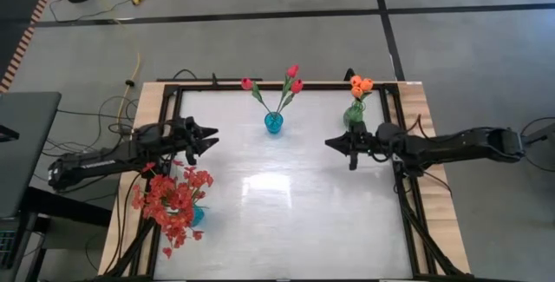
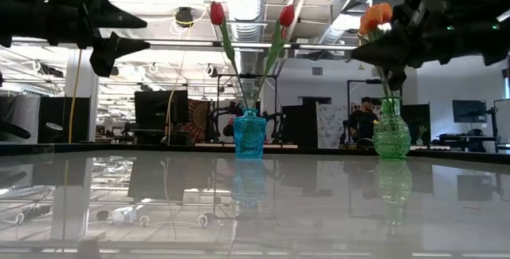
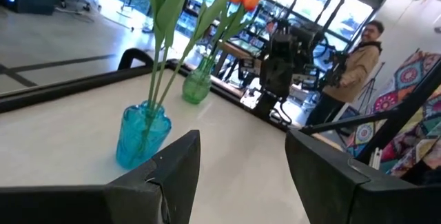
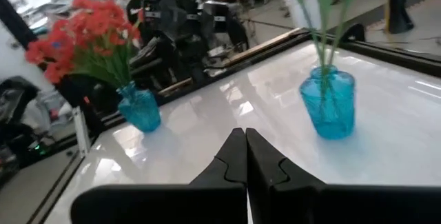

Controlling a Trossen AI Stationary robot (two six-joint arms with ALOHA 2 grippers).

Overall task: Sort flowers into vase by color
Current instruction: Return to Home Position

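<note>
Red-pink tulips (image 1: 292, 81) stand by their stems in a blue vase (image 1: 273, 123) at the table's far middle. Orange tulips (image 1: 361, 85) stand in a green vase (image 1: 354, 114) at the far right. A bushy spray of red blossoms (image 1: 173, 200) fills a second blue vase (image 1: 197, 216) near the left edge. My left gripper (image 1: 213, 137) hovers open above the table, left of the tulip vase (image 3: 141, 134). My right gripper (image 1: 328, 143) hovers shut beside the green vase (image 2: 391, 130), with nothing between its fingers (image 4: 244, 145).
The white tabletop (image 1: 295, 204) lies bare between the two arms and toward the near edge. A dark frame (image 1: 406, 186) runs along the table's sides. A person (image 3: 358, 58) stands in the room beyond the table, and cables (image 1: 130, 82) lie on the floor.
</note>
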